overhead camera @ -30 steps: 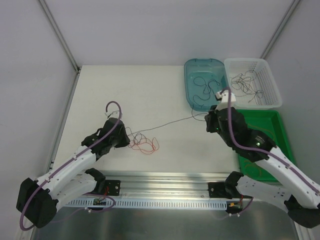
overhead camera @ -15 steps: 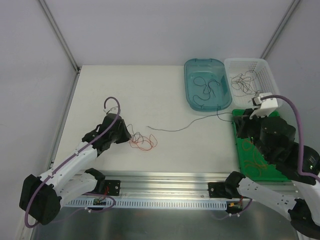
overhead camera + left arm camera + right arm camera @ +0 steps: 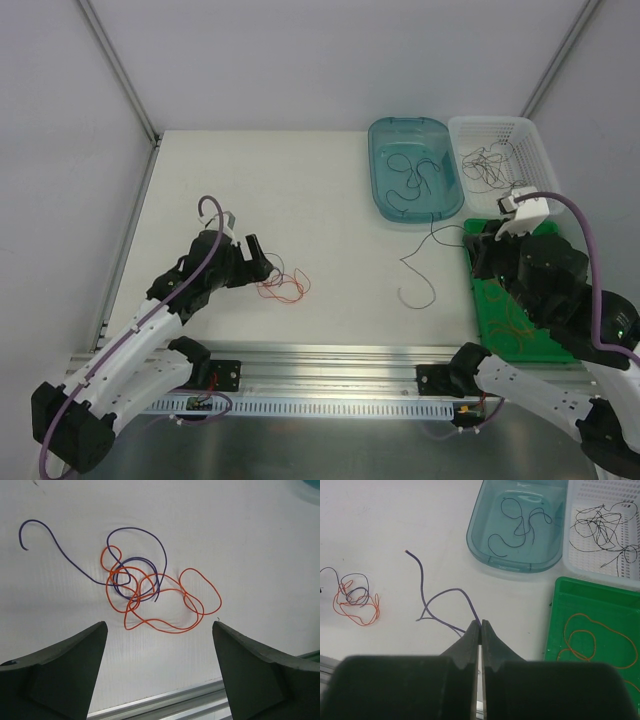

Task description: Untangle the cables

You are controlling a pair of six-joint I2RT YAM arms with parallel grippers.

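Right gripper (image 3: 480, 625): fingers pressed together, pinching a hair-thin purple-blue wire (image 3: 422, 582); its loose curl trails ahead-left. Left gripper (image 3: 159, 626): fingers wide apart, with a curly orange-and-purple tangle (image 3: 134, 587) lying just ahead of them.

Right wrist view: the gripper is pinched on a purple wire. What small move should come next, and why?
Probably carry the purple wire over to the teal tray and release it. The right gripper is shut on it, it lies apart from the orange-purple tangle, and that tray holds similar dark strands; the green tray holds orange ones.
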